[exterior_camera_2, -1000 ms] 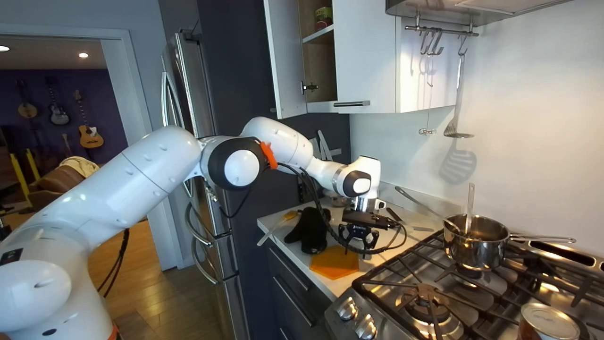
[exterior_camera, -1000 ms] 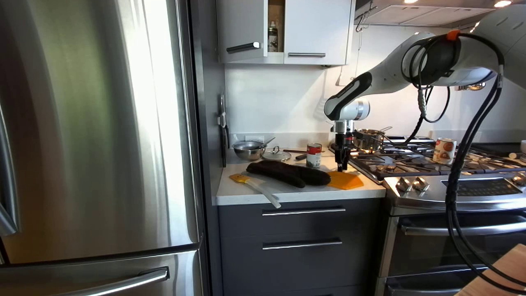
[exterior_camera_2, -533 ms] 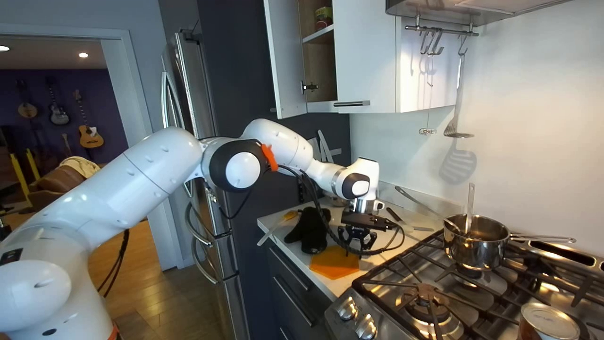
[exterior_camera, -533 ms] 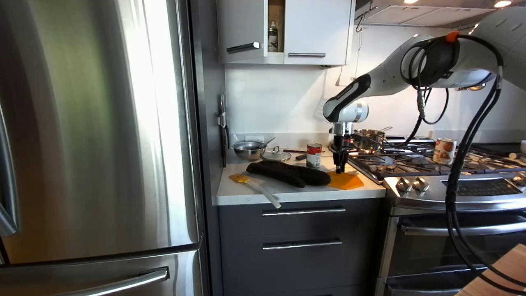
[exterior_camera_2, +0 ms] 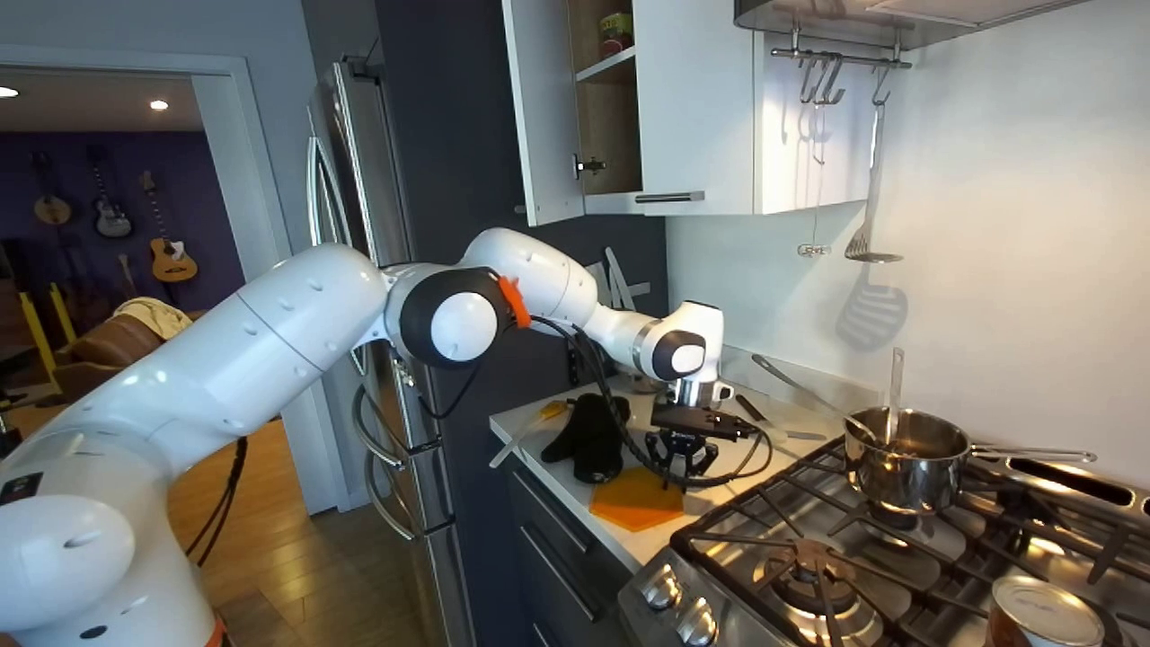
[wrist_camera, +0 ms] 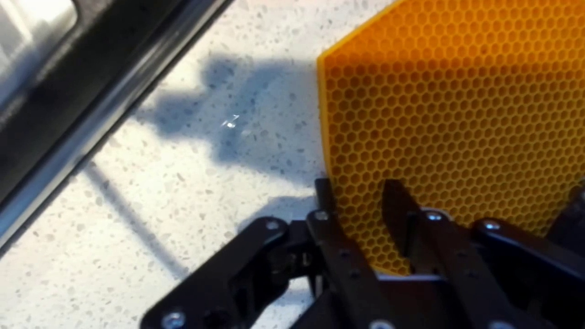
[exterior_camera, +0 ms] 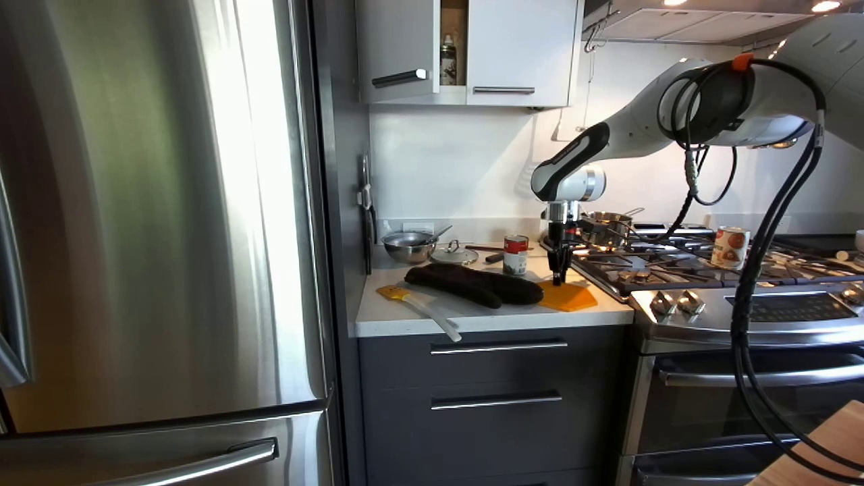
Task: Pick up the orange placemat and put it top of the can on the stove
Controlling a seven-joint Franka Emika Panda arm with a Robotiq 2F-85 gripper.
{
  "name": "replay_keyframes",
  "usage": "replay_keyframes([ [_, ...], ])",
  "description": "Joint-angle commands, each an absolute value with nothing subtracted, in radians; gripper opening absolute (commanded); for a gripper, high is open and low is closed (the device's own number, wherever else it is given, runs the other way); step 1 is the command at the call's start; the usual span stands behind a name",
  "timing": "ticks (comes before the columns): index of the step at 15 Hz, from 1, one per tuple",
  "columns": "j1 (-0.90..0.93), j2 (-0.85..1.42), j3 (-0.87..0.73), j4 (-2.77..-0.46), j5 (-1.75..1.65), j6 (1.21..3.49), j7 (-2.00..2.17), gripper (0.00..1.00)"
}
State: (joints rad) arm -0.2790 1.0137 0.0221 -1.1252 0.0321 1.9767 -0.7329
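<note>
The orange placemat lies flat on the white counter beside the stove, in both exterior views (exterior_camera: 572,297) (exterior_camera_2: 634,503). It fills the right of the wrist view (wrist_camera: 457,123), with a honeycomb texture. My gripper (exterior_camera: 559,279) points down at the mat's back part, also in an exterior view (exterior_camera_2: 675,483). In the wrist view the gripper (wrist_camera: 356,185) has a gap between its fingers. One finger is along the mat's edge, the other over the mat; contact is unclear. The can (exterior_camera: 730,248) stands on the stove (exterior_camera: 665,337); its top shows in an exterior view (exterior_camera_2: 1047,609).
A dark oven mitt (exterior_camera: 466,283) touches or nearly touches the mat's side. A yellow-headed brush (exterior_camera: 422,312), a red-labelled can (exterior_camera: 516,255), a bowl (exterior_camera: 408,251) and a glass lid (exterior_camera: 453,254) are on the counter. A steel pot (exterior_camera_2: 907,467) stands on a rear burner of the stove.
Over the last second my gripper has lowered slightly and shifted a little toward the oven mitt. Its fingers look somewhat closer together. The placemat has not moved.
</note>
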Motion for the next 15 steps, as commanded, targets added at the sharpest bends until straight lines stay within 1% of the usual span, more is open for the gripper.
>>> replay_keyframes([
  [1,-0.296,1.036,0.04,-1.106,0.041,1.971,-0.755,0.08],
  [2,-0.296,1.036,0.041,-1.107,0.04,1.972,-0.756,0.04],
  [3,-0.296,1.036,0.04,-1.107,0.04,1.971,-0.757,0.05],
  [4,-0.296,1.035,0.042,-1.109,0.041,1.97,-0.757,0.0],
  [5,-0.296,1.032,0.044,-1.11,0.043,1.966,-0.757,0.0],
  [6,-0.297,1.026,0.045,-1.113,0.045,1.965,-0.754,0.03],
  [8,-0.299,1.007,0.045,-1.124,0.051,1.959,-0.742,0.01],
  [15,-0.291,0.863,0.026,-1.228,0.077,1.921,-0.61,0.02],
])
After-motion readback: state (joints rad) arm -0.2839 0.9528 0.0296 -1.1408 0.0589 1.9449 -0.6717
